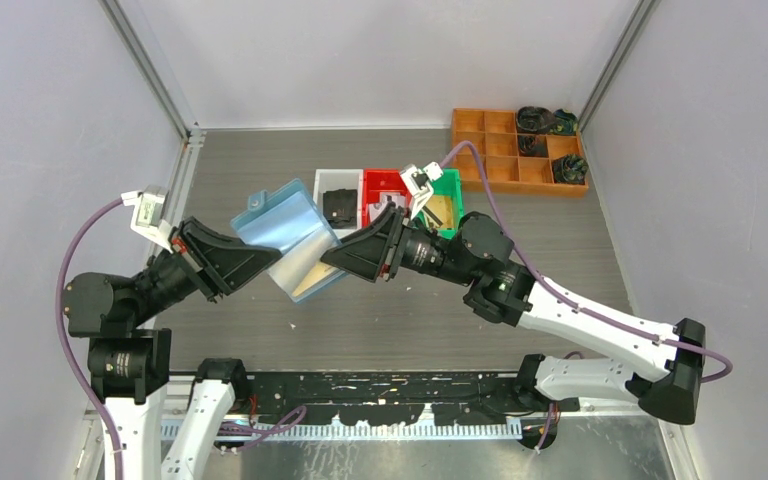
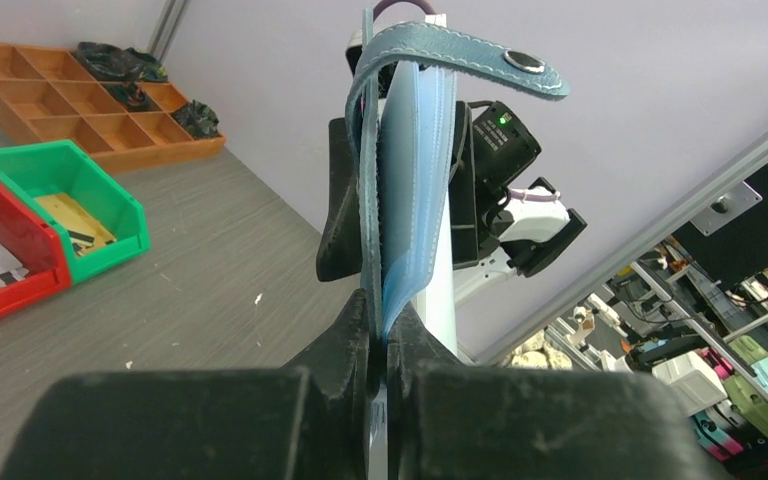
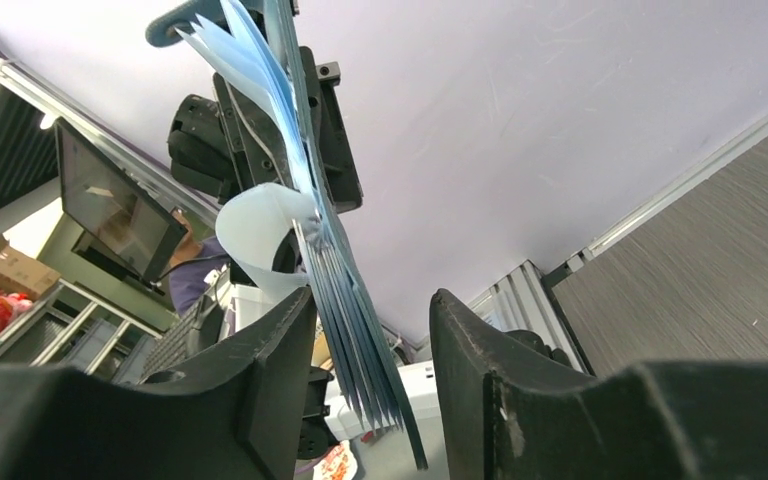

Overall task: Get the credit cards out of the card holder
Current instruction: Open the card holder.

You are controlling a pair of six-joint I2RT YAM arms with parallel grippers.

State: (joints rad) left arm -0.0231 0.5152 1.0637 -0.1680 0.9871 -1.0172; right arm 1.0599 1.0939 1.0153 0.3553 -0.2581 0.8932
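The light-blue card holder (image 1: 282, 228) hangs in the air over the table. My left gripper (image 1: 257, 257) is shut on its lower edge; in the left wrist view it (image 2: 381, 322) pinches the holder (image 2: 405, 170), whose closing tab (image 2: 480, 60) folds over the top. My right gripper (image 1: 334, 258) is open. In the right wrist view its jaws (image 3: 370, 315) stand on either side of the fanned pockets (image 3: 335, 275) without pinching them. A pale sheet (image 1: 305, 272) shows at the holder's near end, and bends by the pockets (image 3: 255, 225). I cannot tell whether it is a credit card.
White (image 1: 338, 203), red (image 1: 381, 186) and green (image 1: 447, 200) bins stand behind the holder. An orange divided tray (image 1: 505, 150) with black items sits at the back right. Grey walls close the sides.
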